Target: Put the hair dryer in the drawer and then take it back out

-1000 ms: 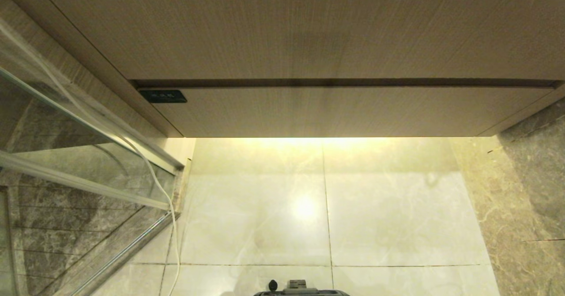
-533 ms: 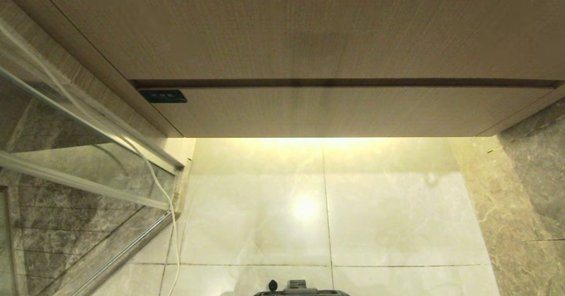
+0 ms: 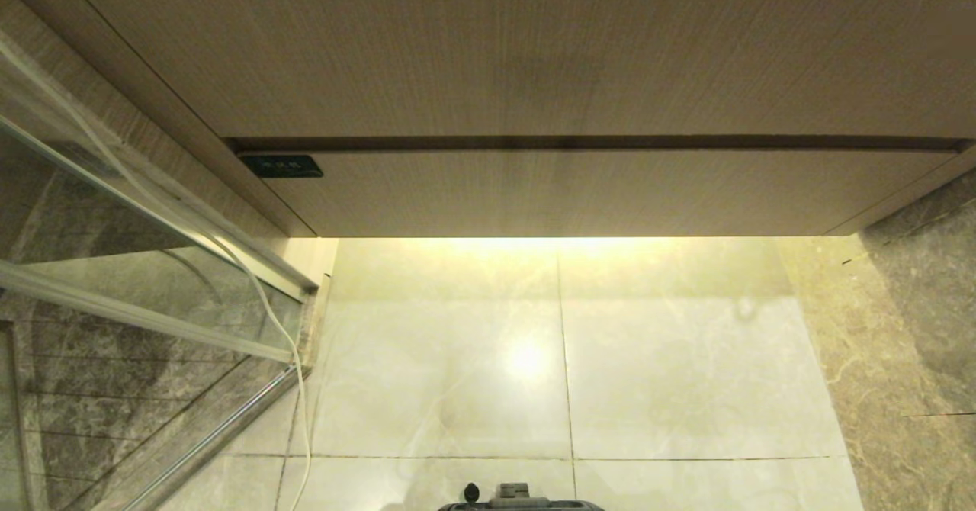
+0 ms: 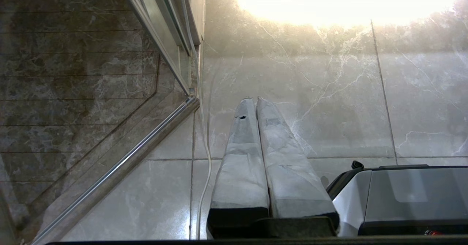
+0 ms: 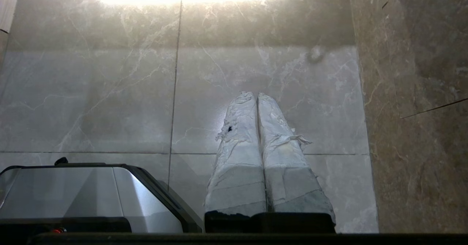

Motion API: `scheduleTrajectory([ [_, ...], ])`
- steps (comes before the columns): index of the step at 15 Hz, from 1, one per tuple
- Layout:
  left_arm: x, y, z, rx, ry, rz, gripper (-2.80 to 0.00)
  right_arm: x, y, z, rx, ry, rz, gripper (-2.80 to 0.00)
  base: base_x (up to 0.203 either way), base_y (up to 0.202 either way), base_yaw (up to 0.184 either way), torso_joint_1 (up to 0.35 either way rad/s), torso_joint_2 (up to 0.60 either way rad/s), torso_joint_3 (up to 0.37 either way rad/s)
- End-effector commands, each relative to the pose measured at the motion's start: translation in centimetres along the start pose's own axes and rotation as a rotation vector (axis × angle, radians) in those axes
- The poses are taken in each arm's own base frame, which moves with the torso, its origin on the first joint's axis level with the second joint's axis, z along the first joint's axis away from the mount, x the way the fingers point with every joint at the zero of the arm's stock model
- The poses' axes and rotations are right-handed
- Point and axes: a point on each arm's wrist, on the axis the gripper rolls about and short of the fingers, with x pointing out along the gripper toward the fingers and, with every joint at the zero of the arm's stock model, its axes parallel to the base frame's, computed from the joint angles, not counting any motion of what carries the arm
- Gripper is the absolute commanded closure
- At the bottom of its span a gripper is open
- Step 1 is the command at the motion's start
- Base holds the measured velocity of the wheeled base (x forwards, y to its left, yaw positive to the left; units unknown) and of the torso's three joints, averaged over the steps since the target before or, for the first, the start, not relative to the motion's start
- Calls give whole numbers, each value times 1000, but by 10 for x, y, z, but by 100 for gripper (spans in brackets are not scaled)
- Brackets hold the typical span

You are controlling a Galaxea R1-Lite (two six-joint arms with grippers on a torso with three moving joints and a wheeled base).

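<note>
From the head view I see nothing changed from a second ago: the drawer (image 3: 579, 191) sits closed under the taller wood-grain panel (image 3: 518, 46), its small dark label (image 3: 281, 165) at the front's left end, the writing too small for me to read. A white cable (image 3: 268, 314) trails down by the glass screen (image 3: 114, 267) onto the tiled floor (image 3: 686, 366). The hair dryer is nowhere in my views.

Left wrist view: the left hand (image 4: 255, 99) hangs above the floor, fingers pressed together, empty.

Right wrist view: the right hand (image 5: 255, 94) hangs likewise, fingers together, holding nothing.
</note>
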Motion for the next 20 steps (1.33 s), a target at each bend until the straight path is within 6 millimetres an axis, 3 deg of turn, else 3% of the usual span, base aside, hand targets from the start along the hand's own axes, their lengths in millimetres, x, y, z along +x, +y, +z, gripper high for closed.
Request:
scheduleTrajectory([
  [1,0,0,0,0,-1,1,0,0,0,0,0,2,1,0,0,0,0,0,0,0],
  [20,0,0,0,0,-1,1,0,0,0,0,0,2,1,0,0,0,0,0,0,0],
])
